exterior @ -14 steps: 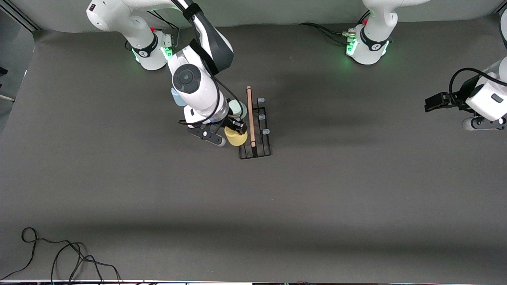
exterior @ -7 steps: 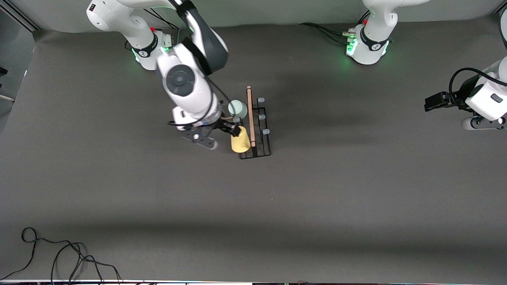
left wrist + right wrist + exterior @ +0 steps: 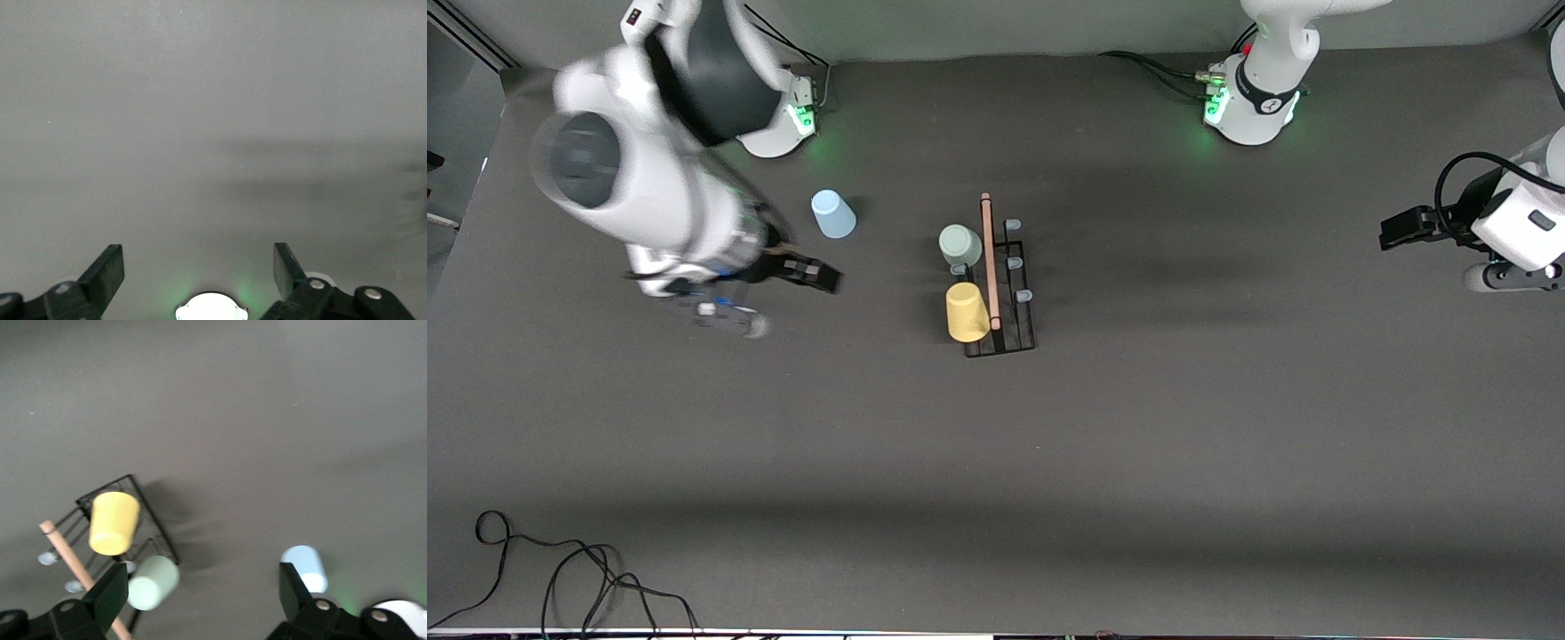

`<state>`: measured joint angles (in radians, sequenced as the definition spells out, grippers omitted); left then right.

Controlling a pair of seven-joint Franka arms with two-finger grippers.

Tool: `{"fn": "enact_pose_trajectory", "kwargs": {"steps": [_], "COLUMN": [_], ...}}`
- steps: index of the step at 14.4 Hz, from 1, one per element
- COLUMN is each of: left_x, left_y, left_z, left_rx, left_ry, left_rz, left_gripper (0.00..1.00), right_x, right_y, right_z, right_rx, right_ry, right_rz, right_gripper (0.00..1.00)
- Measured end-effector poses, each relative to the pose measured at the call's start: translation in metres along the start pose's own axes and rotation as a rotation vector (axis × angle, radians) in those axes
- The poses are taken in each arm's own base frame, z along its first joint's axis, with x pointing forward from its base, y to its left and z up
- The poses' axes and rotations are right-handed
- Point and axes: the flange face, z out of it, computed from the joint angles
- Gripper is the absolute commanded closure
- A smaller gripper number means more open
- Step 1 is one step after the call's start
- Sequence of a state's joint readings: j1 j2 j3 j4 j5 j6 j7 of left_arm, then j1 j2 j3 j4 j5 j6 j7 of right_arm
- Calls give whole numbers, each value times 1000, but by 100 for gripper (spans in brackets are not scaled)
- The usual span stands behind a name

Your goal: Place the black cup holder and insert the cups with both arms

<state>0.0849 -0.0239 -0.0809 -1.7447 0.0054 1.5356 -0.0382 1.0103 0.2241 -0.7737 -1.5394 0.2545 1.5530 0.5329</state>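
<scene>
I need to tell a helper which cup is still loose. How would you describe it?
Start at the black cup holder mid-table. Toward the right arm's end, the light blue cup stands alone, upside down on the mat. The yellow cup and pale green cup sit on the rack.

The table (image 3: 1049,444) carries a dark grey, matte cover. A thin black cable (image 3: 560,578) lies in loose loops at the corner of the table nearest the front camera, at the right arm's end. Black cables (image 3: 1156,69) run along the table's edge by the bases. A pale wall (image 3: 1005,27) rises above that edge.
</scene>
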Motion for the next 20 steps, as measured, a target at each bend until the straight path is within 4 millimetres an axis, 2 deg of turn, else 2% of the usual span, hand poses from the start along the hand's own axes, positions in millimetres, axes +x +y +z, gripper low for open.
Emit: {"fn": "enact_pose_trajectory", "kwargs": {"steps": [4, 6, 10, 15, 20], "left_x": [0, 0, 0, 0, 5], "left_y": [0, 0, 0, 0, 0], "left_z": [0, 0, 0, 0, -5], "left_rx": [0, 0, 0, 0, -2], "left_ry": [-1, -1, -1, -1, 53], "left_rz": [0, 0, 0, 0, 1], "left_gripper": [0, 0, 0, 0, 0], "right_x": [19, 27, 30, 44, 44], "right_y": [88, 115, 124, 141, 167], "right_z": [-51, -63, -66, -59, -71], "right_rx": [-25, -16, -69, -58, -63], "right_ry": [-7, 4, 26, 2, 12], "right_rz": [-80, -89, -85, -83, -179], "right_gripper": [0, 0, 0, 0, 0]}}
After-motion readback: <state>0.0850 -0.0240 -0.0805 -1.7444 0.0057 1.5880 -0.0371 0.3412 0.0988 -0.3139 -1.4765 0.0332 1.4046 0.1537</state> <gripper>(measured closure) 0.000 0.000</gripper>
